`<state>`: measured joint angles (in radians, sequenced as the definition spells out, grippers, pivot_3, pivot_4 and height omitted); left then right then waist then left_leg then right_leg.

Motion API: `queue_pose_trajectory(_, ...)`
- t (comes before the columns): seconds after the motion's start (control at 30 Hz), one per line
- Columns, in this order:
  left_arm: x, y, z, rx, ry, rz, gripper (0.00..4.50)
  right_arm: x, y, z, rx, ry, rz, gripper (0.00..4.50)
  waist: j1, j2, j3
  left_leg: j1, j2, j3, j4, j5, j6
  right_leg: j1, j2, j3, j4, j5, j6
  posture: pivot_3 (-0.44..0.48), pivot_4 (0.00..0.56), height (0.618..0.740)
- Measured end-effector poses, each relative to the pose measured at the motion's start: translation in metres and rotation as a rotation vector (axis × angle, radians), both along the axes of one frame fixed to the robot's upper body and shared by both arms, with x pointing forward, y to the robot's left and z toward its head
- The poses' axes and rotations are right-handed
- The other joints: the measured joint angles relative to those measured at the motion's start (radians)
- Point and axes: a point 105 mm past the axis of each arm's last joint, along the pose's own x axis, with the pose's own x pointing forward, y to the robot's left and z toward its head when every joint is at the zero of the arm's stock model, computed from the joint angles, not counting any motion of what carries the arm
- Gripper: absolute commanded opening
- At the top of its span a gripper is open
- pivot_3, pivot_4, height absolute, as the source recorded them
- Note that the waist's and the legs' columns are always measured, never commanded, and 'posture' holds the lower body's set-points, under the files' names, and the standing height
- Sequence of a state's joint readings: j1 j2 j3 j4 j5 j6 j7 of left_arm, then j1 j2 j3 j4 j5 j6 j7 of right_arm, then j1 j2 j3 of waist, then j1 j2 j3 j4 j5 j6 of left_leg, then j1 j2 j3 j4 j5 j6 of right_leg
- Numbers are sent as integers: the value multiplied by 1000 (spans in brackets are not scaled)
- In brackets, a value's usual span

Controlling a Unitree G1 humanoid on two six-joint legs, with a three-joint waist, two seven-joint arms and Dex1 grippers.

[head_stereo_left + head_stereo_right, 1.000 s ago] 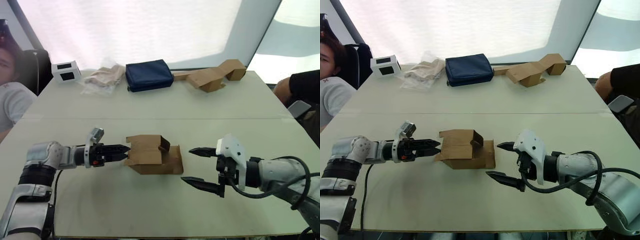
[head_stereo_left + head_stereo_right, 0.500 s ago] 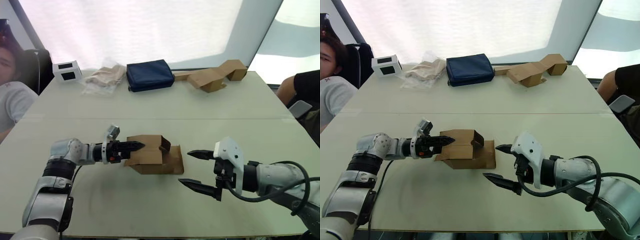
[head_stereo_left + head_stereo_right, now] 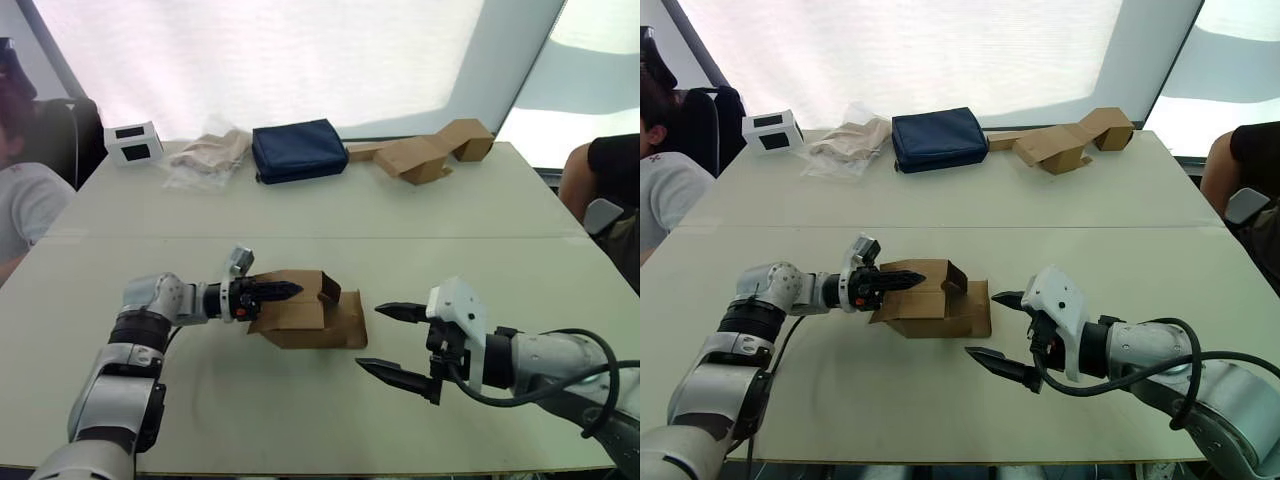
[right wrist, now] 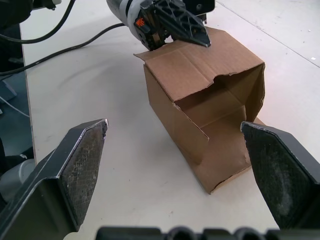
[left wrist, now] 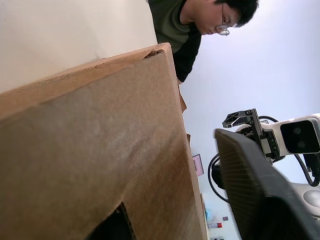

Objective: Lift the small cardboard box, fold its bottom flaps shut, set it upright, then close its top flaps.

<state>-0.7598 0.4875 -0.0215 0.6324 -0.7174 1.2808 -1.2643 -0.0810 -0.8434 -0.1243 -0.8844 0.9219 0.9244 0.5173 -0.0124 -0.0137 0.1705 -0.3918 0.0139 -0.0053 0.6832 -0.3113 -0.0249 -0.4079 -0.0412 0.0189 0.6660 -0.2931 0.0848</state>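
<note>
The small cardboard box [image 3: 300, 312] lies on its side mid-table, its open end facing my right gripper. One flap [image 3: 350, 312] of that end lies flat on the table; which flaps are top or bottom I cannot tell. My left gripper [image 3: 280, 291] reaches in from the left, its fingers closing on the upper left wall of the box [image 4: 200, 100]. In the left wrist view the cardboard wall [image 5: 100, 150] sits between the fingers. My right gripper [image 3: 370, 337] hovers open just right of the box, apart from it.
Along the far edge stand a white box with black panels [image 3: 133, 142], a bagged cloth [image 3: 207, 157], a navy pouch [image 3: 298, 150] and folded brown cardboard pieces [image 3: 425, 152]. A person [image 3: 20, 190] sits at the left, another person's arm [image 3: 600, 170] at the right.
My left gripper has slid right from beside the box onto its top left wall and its fingers have narrowed. The right gripper drifted slightly. The box stayed put.
</note>
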Motion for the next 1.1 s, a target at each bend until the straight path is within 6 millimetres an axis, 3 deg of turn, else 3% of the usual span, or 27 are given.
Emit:
queue_pose_trajectory(0.07, 0, 0, -1, 1, 3, 3, 84, 0, 1, 0, 3, 1, 1, 4500, 0, 0, 0, 0, 0, 0, 0, 0, 0, 0, 0, 0, 0, 0, 0, 0, 150, 740)
queue_pose_trajectory(0.27, 1, 1, 2, 1, -28, 4, 31, -1, 2, 0, 15, 12, 4, 4500, 0, 0, 0, 0, 0, 0, 0, 0, 0, 0, 0, 0, 0, 0, 0, 0, 150, 740)
queue_pose_trajectory(0.37, 2, 2, 17, 7, -169, -7, 31, 5, 4, 3, 75, 15, -29, 4500, -1, 0, 0, 0, 1, 0, 0, 0, 0, 0, -1, 0, 0, 0, 0, 0, 150, 740)
queue_pose_trajectory(0.47, 4, 8, 35, -5, -269, 16, 31, 25, -1, 11, 181, 5, -128, 4500, -1, 0, 0, 0, 1, 0, 0, 0, 0, 0, -1, 0, 0, 0, 0, 0, 150, 740)
queue_pose_trajectory(0.53, 5, 11, 44, -16, -306, 32, 0, 37, -5, 17, 226, -16, -183, 3967, -1, 0, 0, 0, 0, 0, 0, 0, 0, 0, -1, 1, 1, 0, 0, 0, 150, 740)
queue_pose_trajectory(0.57, 6, 14, 52, -16, -340, 47, 0, 50, -7, 25, 281, -46, -237, 3841, -4, -2, 0, 0, 1, 0, 0, 0, -1, -1, -1, 1, 0, 0, 0, 0, 150, 740)
queue_pose_trajectory(0.63, 6, 13, 77, -31, -444, 49, 0, 76, -15, 42, 353, -110, -336, 3112, -2, -1, 0, 0, 0, 0, 0, 1, -1, -1, -1, 1, 1, 0, 0, 0, 150, 740)
queue_pose_trajectory(0.7, 6, 19, 96, -26, -532, 65, 0, 89, -12, 57, 442, -138, -355, 2411, -2, -1, 0, -1, 1, 0, -1, 1, -1, -2, -1, 0, 0, 0, 0, 0, 150, 740)
queue_pose_trajectory(0.9, 9, 24, 119, -5, -646, 92, 0, 116, 14, 85, 580, -143, -313, 41, -5, 0, 0, 0, 0, 1, 0, 1, -1, -2, -1, 0, 1, 0, 0, 0, 150, 740)
queue_pose_trajectory(1.1, 12, 28, 134, 4, -736, 113, 0, 129, 37, 92, 609, -131, -281, 41, -4, 0, 0, -2, 0, 1, -1, 1, -2, -3, -2, 0, 1, 0, 0, 0, 150, 740)
